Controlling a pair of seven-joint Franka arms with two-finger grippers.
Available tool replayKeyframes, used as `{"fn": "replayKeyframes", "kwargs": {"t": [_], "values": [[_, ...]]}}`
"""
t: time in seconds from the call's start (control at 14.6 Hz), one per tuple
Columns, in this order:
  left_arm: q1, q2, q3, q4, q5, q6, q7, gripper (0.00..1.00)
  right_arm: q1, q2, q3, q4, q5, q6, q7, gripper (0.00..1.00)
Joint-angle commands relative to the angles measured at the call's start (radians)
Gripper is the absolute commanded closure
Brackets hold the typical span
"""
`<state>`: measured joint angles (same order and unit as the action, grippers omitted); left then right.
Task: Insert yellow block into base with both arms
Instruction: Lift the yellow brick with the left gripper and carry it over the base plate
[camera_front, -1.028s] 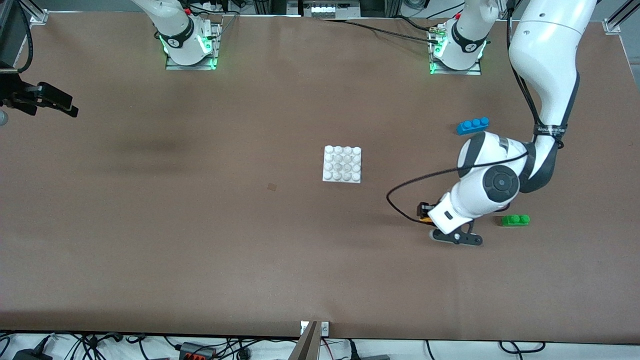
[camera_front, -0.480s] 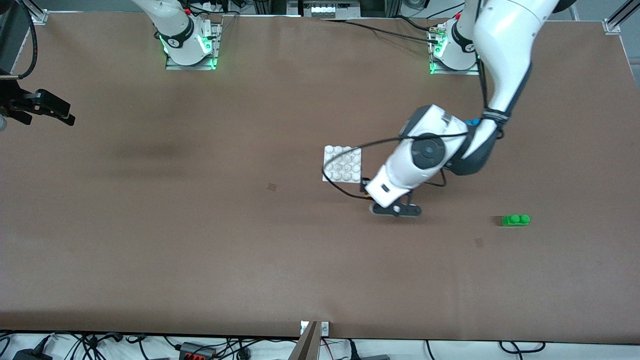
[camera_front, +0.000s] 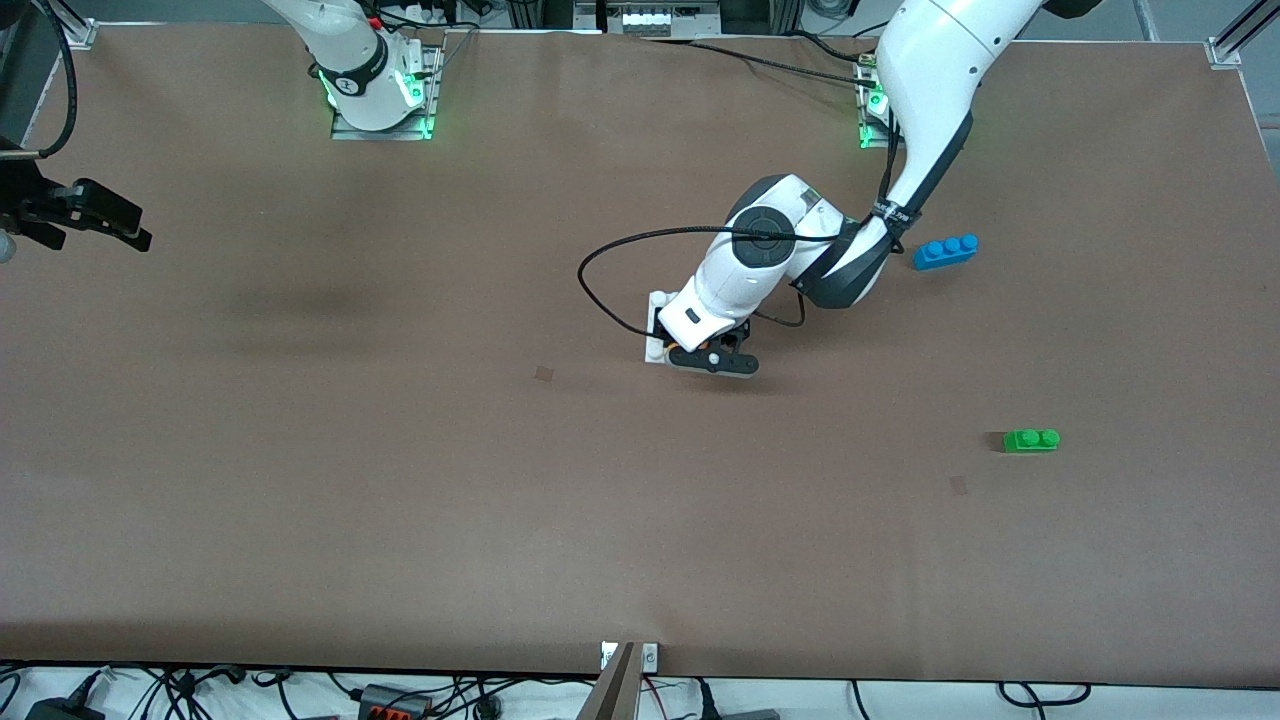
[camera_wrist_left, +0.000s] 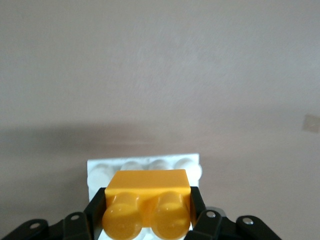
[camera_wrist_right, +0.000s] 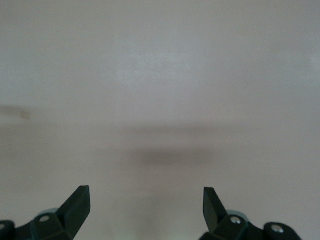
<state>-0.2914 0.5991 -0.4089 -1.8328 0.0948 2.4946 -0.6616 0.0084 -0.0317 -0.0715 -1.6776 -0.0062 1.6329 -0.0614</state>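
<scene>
The left gripper is clamped on the yellow block right over the base, studs facing its wrist camera (long side across the jaws), while the right gripper waits wide open, well apart at the right arm's end of the table.

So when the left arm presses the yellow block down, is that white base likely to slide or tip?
Probably slide: the base is a thin flat plate lying loose on the smooth table, and the open right gripper waits off at its end. Tipping seems less likely, as the yellow block, in the left gripper, hangs right over the base.
</scene>
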Motion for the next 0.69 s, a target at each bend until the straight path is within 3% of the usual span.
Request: {"fn": "replayKeyframes", "kwargs": {"t": [0.0,0.62], "values": [[0.031,-0.096,-0.031,-0.128,0.017,0.014,-0.018,0.77,0.010,-0.005,0.001,-0.002,-0.002,0.001,-0.008,0.00],[-0.031,-0.076,-0.013,-0.106,0.016,-0.055,-0.107,0.78,0.010,-0.005,0.001,-0.002,-0.002,-0.001,-0.008,0.00]]}}
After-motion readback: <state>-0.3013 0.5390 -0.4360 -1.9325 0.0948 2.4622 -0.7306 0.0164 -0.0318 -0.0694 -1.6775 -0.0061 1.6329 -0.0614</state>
